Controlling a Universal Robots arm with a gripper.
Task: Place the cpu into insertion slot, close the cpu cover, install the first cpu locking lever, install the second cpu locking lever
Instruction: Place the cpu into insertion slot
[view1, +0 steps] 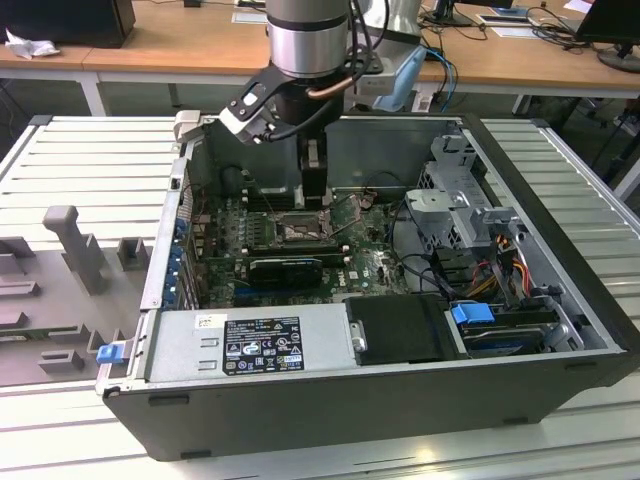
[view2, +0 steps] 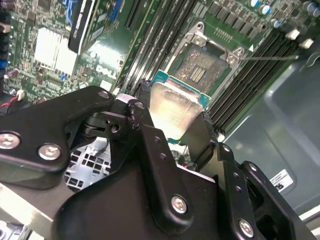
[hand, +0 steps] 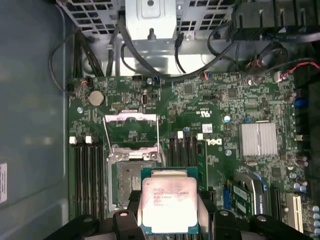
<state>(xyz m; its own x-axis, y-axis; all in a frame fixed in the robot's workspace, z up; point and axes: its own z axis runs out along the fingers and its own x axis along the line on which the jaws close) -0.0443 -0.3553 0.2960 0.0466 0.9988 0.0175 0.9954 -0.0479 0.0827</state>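
Since the case (view1: 350, 410) lies open on the slatted bench (view1: 70, 150), I can look past the grey power supply (view1: 250, 345) along its near wall and the black card (view1: 285, 268) behind it to the insertion slot (view1: 300, 228). The hand (view1: 313, 185) hangs just above that.

In the first wrist view the hand (hand: 169, 215) is clenched on the cpu (hand: 169, 200), gripping two opposite edges. The chip rides flat, clear of the board (hand: 240, 100). The insertion slot (hand: 131, 182) is bare and the cpu cover (hand: 132, 151) is thrown back beyond it, so the way down looks free.

To my eye the chip sits a little to one side of the socket, not square over it. Doing this well means bringing its edges parallel to the silvery rim, keeping it level, lowering it straight and never sliding it across the contacts.

As for writing, there is a white-and-black label on the power supply, faint print on the chip's lid and a white logo on the board. I leave all of it unread.
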